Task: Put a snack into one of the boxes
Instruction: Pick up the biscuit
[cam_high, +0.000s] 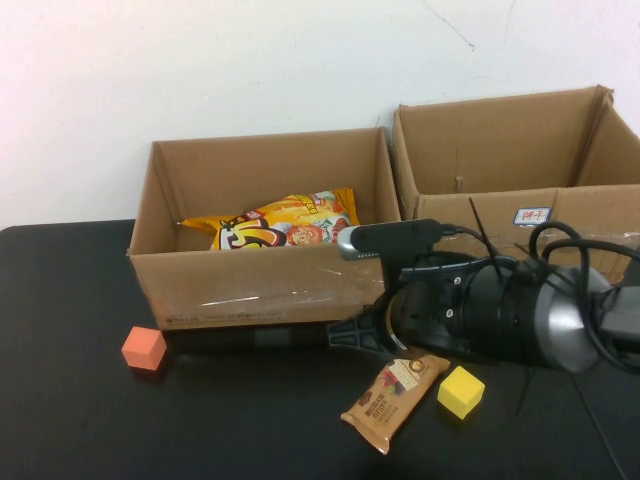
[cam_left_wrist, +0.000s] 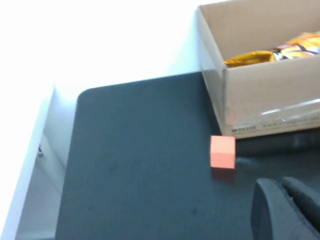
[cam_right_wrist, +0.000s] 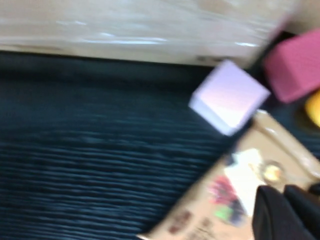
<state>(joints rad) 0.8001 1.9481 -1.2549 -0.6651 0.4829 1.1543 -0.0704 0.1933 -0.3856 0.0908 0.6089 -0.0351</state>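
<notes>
Right gripper (cam_high: 352, 335) low over brown snack bar (cam_high: 395, 398), just in front of left box (cam_high: 262, 290); jaw state unclear. Yellow chip bag (cam_high: 283, 222) already inside that box, right box (cam_high: 520, 165) beside it. Left gripper (cam_left_wrist: 287, 212) high above the table, away from orange cube (cam_left_wrist: 222, 152), opening can't tell.

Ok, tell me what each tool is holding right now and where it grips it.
Nothing is held. The right tool sits low beside the brown snack bar; the left tool is high above the table, away from the orange cube.
</notes>
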